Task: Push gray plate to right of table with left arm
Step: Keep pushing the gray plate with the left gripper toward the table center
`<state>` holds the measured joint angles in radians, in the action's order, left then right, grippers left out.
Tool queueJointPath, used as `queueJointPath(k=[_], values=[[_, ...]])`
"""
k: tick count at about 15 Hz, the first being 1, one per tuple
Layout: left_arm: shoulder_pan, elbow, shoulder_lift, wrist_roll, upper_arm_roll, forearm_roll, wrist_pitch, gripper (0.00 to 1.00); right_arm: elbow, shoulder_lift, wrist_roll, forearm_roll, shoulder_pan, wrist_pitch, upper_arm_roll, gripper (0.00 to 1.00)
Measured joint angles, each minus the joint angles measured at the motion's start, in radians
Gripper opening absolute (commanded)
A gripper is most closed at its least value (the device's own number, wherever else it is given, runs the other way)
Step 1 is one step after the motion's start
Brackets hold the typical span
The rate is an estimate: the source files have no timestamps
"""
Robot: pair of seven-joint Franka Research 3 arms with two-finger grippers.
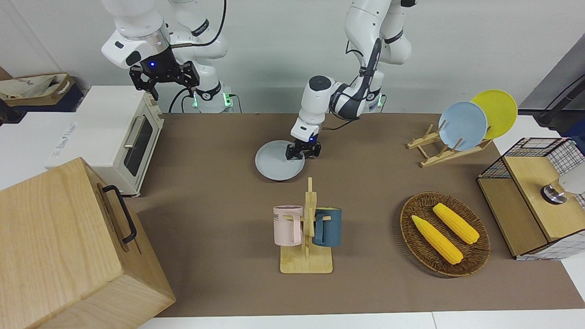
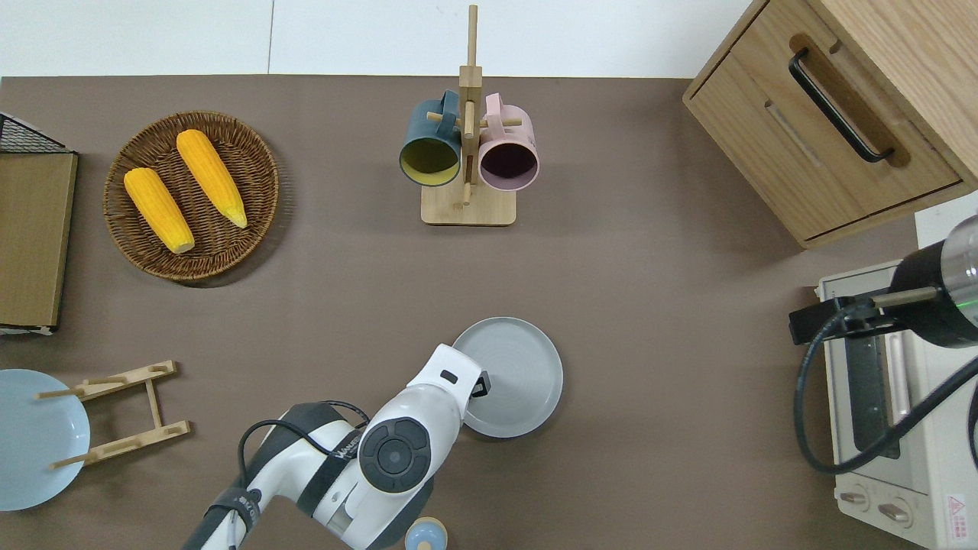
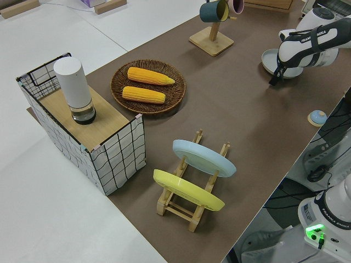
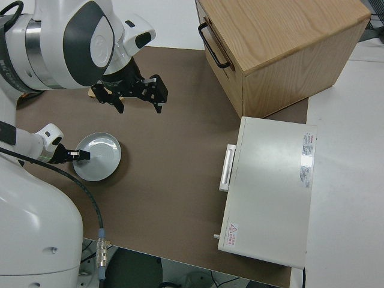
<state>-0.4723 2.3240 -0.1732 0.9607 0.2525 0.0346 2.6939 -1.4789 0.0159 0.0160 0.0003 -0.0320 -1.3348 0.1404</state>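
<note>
The gray plate (image 1: 276, 167) lies flat on the brown table (image 1: 205, 192), nearer to the robots than the mug rack. It also shows in the overhead view (image 2: 519, 374), the left side view (image 3: 272, 58) and the right side view (image 4: 101, 158). My left gripper (image 1: 303, 153) is down at the plate's rim on the side toward the left arm's end, touching it (image 2: 480, 386). My right gripper (image 1: 164, 80) is open, empty and parked.
A mug rack (image 1: 307, 228) with a pink and a dark blue mug stands farther out. A white toaster oven (image 1: 123, 137) and a wooden cabinet (image 1: 68, 246) fill the right arm's end. A corn basket (image 1: 444, 234) and a plate rack (image 1: 457, 130) sit toward the left arm's end.
</note>
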Motion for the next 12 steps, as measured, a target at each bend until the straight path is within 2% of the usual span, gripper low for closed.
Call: queueJointPath(k=[7, 11, 12], values=[[-0.092, -0.129, -0.101, 0.099, 0.009, 0.0, -0.029, 0.0, 0.0, 0.0, 0.0, 0.0, 0.0, 0.0, 0.0, 0.983], [-0.103, -0.148, -0.134, 0.108, 0.008, 0.009, -0.032, 0.0, 0.0, 0.0, 0.0, 0.0, 0.0, 0.0, 0.0, 0.983], [-0.103, -0.149, -0.14, 0.108, 0.007, 0.01, -0.032, 0.05, 0.0, 0.0, 0.0, 0.0, 0.0, 0.0, 0.0, 0.983]])
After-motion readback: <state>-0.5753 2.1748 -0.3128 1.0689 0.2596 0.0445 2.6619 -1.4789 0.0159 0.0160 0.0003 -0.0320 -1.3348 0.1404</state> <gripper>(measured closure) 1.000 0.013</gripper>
